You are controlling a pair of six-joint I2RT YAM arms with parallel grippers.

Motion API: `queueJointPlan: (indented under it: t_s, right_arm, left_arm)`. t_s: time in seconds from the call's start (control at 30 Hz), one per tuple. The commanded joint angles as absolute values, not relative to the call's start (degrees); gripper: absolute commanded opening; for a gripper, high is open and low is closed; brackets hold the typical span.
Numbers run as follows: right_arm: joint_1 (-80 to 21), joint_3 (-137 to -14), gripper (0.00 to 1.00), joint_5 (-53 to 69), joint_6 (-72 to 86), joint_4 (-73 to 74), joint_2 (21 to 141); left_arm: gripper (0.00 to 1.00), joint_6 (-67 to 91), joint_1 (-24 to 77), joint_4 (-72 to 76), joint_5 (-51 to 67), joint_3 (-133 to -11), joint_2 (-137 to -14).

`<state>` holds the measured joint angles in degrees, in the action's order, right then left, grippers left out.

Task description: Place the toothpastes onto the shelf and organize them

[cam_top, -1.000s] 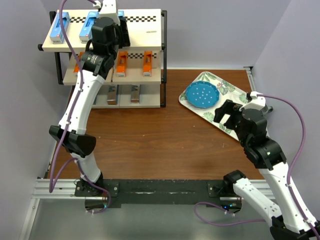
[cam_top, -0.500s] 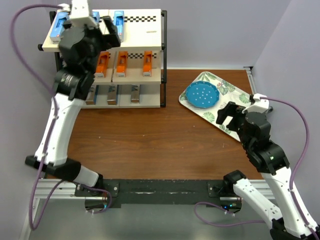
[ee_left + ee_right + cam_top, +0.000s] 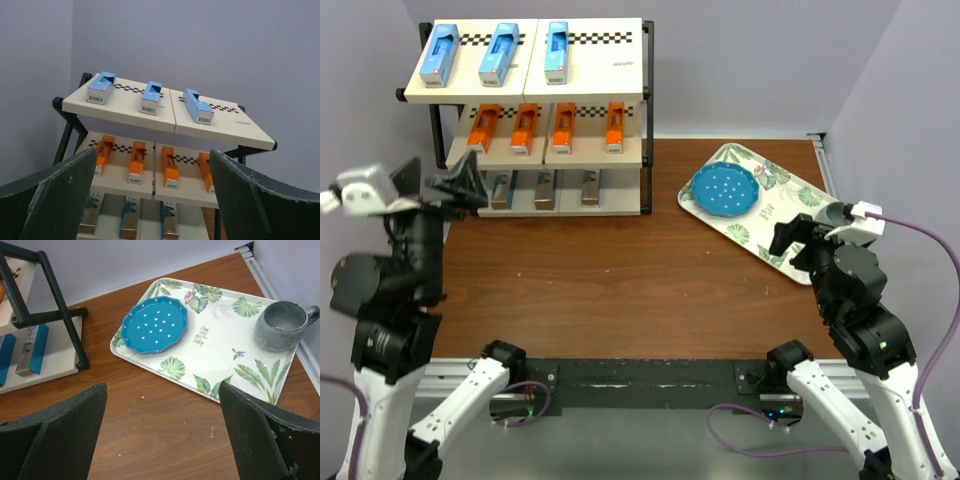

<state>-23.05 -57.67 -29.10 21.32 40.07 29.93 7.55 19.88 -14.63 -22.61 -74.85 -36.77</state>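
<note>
The shelf [image 3: 535,85] stands at the back left. Its top board carries three light blue toothpastes [image 3: 500,52], the middle board several orange ones [image 3: 523,127], the bottom board three silver-grey ones [image 3: 543,189]. My left gripper [image 3: 438,182] hangs open and empty at the left, well in front of the shelf. In the left wrist view the shelf [image 3: 235,127] fills the frame, with blue [image 3: 151,96], orange [image 3: 136,160] and silver-grey cartons [image 3: 129,220] between my open fingers [image 3: 60,195]. My right gripper [image 3: 805,230] is open and empty over the table near the tray.
A floral tray [image 3: 765,215] lies at the right with a blue dotted plate [image 3: 724,189] on it. The right wrist view shows the tray [image 3: 220,357], the plate [image 3: 155,324], a grey mug [image 3: 280,325] and a black shelf leg [image 3: 60,310].
My left arm has pulled back from the shelf's top board to the near left and its gripper has opened, leaving a blue carton there. The right arm has drifted slightly right.
</note>
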Motion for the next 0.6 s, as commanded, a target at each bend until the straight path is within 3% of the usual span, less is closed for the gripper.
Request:
queueJointPlan:
  t_s: [0.0, 0.37, 0.57]
  right_arm:
    - [-23.82, -58.27, 0.98, -30.94, 21.0, 40.78, 27.6]
    - [-24.52, -52.04, 0.98, -32.52, 20.57, 41.75, 20.66]
    - [-24.87, -49.22, 0.98, -34.01, 20.48, 40.26, 18.72]
  left_arm:
    - [1.0, 6.5, 19.42, -17.3, -28.02, -67.51, -27.11]
    - [1.0, 9.49, 19.42, -29.27, -37.97, -57.23, -8.55]
    - [1.0, 12.04, 19.42, -31.37, -40.69, -54.05, -4.66]
